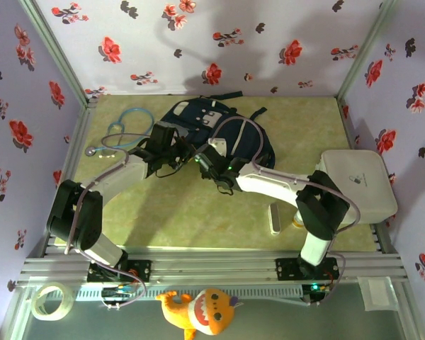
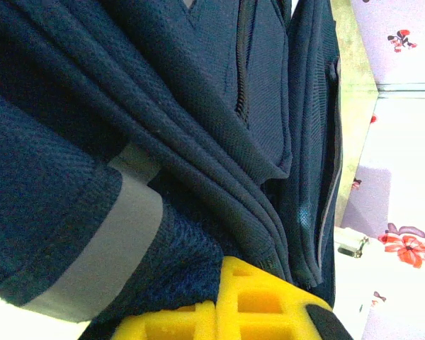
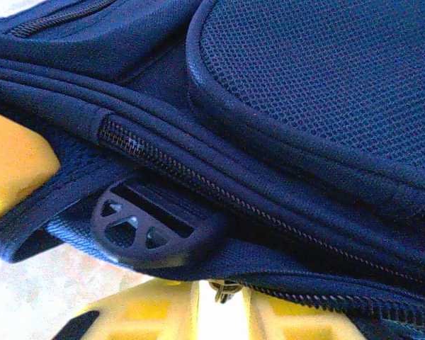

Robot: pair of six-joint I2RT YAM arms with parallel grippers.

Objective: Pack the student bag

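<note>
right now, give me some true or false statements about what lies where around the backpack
1. The student bag lies toward the back of the table. True.
2. The stethoscope lies to the right of the bag. False: it lies to the bag's left, near the left wall.
3. A white case sits at the table's right side. True.
4. The plush toy is on the table beside the bag. False: it lies off the table, beyond its near edge.
5. A roll of tape lies off the table at the near left corner. True.
</note>
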